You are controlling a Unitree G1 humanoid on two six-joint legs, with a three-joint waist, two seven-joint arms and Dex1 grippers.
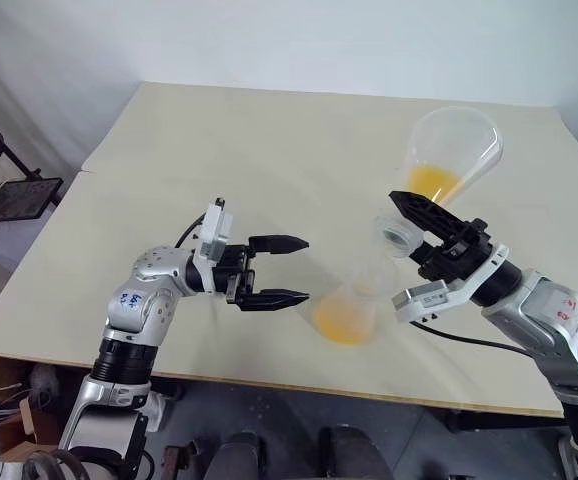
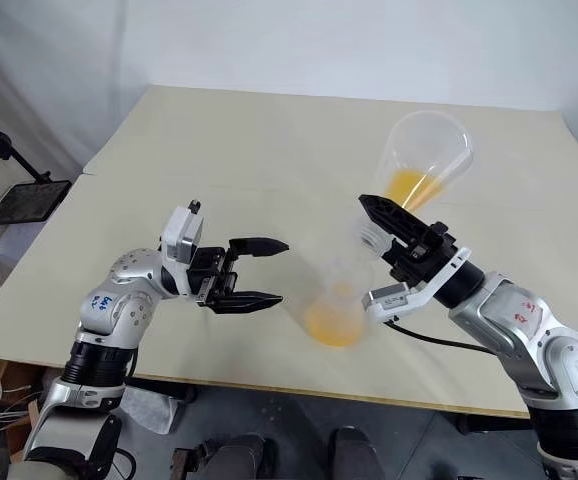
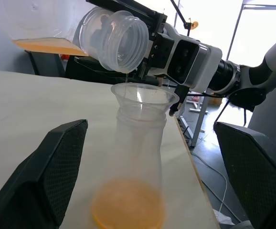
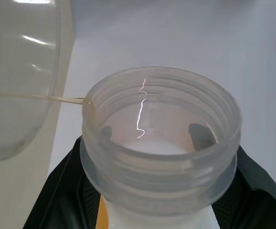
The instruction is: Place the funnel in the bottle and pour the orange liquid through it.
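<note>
The right end effector (image 2: pixel 394 228) grips a tilted second flask (image 2: pixel 421 160) above the bottle (image 2: pixel 334 305).

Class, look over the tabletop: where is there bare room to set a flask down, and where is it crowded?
Bare: the far half of the beige wooden table, behind both grippers, and the strip beyond the open left gripper. Crowded: the near edge, where the clear conical bottle with its clear plastic funnel stands between that gripper and the right gripper tipping the second clear flask.

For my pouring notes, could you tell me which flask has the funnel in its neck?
The upright bottle on the table, funnel in its neck; the other flask is held tilted.
</note>
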